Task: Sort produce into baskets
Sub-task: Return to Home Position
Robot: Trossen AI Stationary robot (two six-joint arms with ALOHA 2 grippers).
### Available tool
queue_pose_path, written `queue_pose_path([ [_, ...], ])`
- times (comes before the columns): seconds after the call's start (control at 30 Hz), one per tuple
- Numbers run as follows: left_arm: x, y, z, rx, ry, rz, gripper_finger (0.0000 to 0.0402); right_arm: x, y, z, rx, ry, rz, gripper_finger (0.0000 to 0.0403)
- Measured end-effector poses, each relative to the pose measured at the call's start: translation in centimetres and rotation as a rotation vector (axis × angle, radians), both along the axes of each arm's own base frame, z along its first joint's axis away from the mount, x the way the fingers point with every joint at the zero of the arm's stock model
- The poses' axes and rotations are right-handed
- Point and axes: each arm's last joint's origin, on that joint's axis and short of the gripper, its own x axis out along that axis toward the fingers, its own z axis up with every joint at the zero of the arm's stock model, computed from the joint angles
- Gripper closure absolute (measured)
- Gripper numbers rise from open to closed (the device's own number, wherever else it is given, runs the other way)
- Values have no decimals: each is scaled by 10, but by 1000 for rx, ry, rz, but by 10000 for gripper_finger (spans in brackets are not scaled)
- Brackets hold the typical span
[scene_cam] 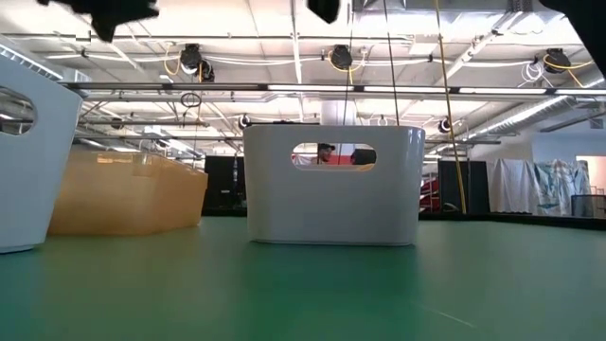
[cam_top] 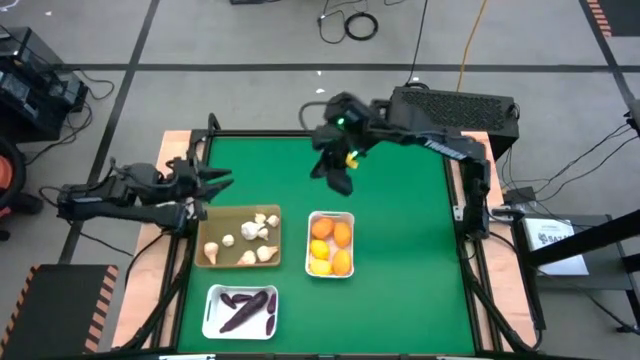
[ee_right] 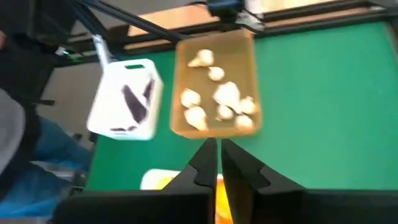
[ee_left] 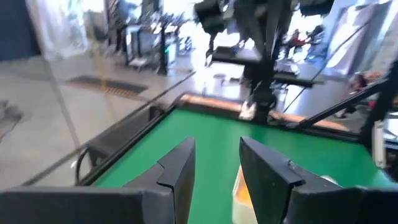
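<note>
Three trays stand on the green mat. A tan tray holds several whitish garlic bulbs. A white tray holds several orange fruits. Another white tray, near the front edge, holds dark purple vegetables. My right gripper hangs above the mat just beyond the fruit tray, shut and empty; its wrist view looks down on the trays. My left gripper is open and empty in the air at the table's left edge, beyond the tan tray; its fingers show in its wrist view.
The far third and the right side of the green mat show no objects. A wooden rim and a black frame run round the table. A person's legs show beside the table in the right wrist view. The low view shows the three trays' walls.
</note>
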Motion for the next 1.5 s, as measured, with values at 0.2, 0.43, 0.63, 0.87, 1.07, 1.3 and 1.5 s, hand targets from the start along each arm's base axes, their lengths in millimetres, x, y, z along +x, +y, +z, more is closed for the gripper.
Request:
queue_pose_path([
  [0.2, -19, 6, -5, -55, 3, 87, 269, -41, -15, 24, -85, -9, 9, 399],
  [0.43, -31, 10, -5, -110, -59, 175, 269, -80, -55, 37, -143, -95, 14, 401],
  [0.63, -38, 12, -10, -140, -101, 256, 269, -113, -84, 16, -110, -56, -91, 402],
  [0.87, -44, 11, -22, -181, -137, 264, 269, -162, -83, -26, -84, -165, -239, 402],
  [1.07, -54, 11, -23, -207, -189, 265, 269, -200, -60, -61, -68, -389, -346, 402],
  [1.3, -58, 10, -28, -253, -174, 262, 269, -234, -34, -106, 23, -606, -411, 402],
  [1.5, -48, 10, -41, -311, -153, 214, 269, -254, -14, -144, 117, -784, -442, 402],
])
